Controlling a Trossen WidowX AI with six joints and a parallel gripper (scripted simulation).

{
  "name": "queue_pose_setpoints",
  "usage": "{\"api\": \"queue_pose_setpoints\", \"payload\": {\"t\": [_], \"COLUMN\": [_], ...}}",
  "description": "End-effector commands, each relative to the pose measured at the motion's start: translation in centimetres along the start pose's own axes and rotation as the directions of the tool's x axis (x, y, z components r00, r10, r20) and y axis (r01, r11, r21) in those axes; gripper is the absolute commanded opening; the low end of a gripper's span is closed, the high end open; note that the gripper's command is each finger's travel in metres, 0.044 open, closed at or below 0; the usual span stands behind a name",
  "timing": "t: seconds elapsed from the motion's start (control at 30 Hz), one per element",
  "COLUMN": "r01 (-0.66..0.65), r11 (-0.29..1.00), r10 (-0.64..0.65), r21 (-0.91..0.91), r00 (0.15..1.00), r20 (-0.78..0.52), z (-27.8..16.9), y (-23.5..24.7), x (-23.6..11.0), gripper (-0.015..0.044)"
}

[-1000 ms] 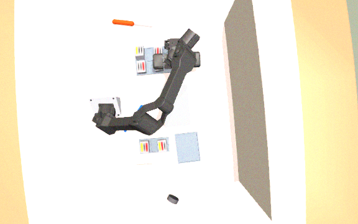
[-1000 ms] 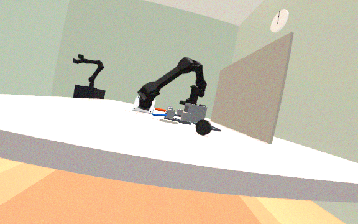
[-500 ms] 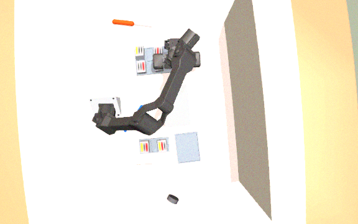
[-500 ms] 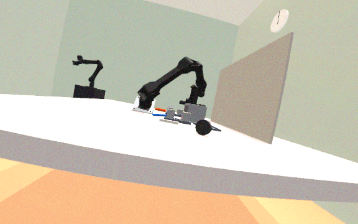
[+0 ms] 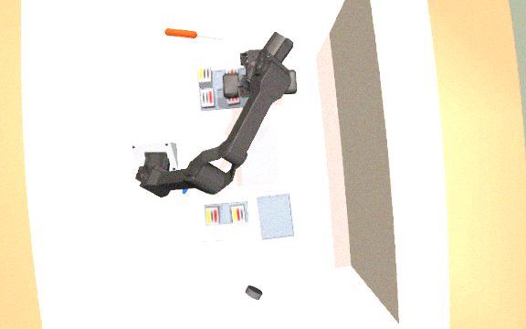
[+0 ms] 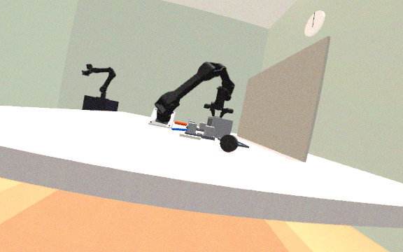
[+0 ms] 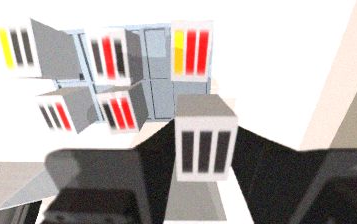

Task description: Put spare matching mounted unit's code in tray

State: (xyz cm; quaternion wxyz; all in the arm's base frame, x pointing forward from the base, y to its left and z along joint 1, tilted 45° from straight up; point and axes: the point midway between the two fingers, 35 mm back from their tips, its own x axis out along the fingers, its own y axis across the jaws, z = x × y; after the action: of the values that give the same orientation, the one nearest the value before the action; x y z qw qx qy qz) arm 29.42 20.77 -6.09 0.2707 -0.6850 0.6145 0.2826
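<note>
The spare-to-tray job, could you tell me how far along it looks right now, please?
Done: the end effector has shut on a spare coded three dark bars, over the holder with the other spares. In hand: that spare looks slightly raised. Left: carrying it to the pale blue tray and releasing. Whether its code matches the mounted unit's cannot be told.

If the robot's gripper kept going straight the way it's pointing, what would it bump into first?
The gripper points down at the table and is shut on a block with three dark stripes. Going straight on, that block would probably meet the pale blue holder first. Depth is hard to judge.
</note>
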Motion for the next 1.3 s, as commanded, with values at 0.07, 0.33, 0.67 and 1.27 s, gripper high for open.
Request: {"api": "queue_pose_setpoints", "payload": {"t": [0.07,0.33,0.67,1.27], "r01": [0.000,0.001,0.007,0.055], "r11": [1.000,1.000,1.000,0.996], "r10": [0.000,-0.001,-0.007,-0.062], "r21": [0.005,0.004,0.002,0.074], "r00": [1.000,1.000,1.000,0.993], "r20": [0.005,0.005,0.019,0.097], "z": [-0.1,0.1,-1.7,-13.8], "y": [0.1,0.5,-0.4,-5.4], "x": [-1.9,-3.1,-4.2,-5.8], "gripper": [0.0000,0.0000,0.0000,0.0000]}}
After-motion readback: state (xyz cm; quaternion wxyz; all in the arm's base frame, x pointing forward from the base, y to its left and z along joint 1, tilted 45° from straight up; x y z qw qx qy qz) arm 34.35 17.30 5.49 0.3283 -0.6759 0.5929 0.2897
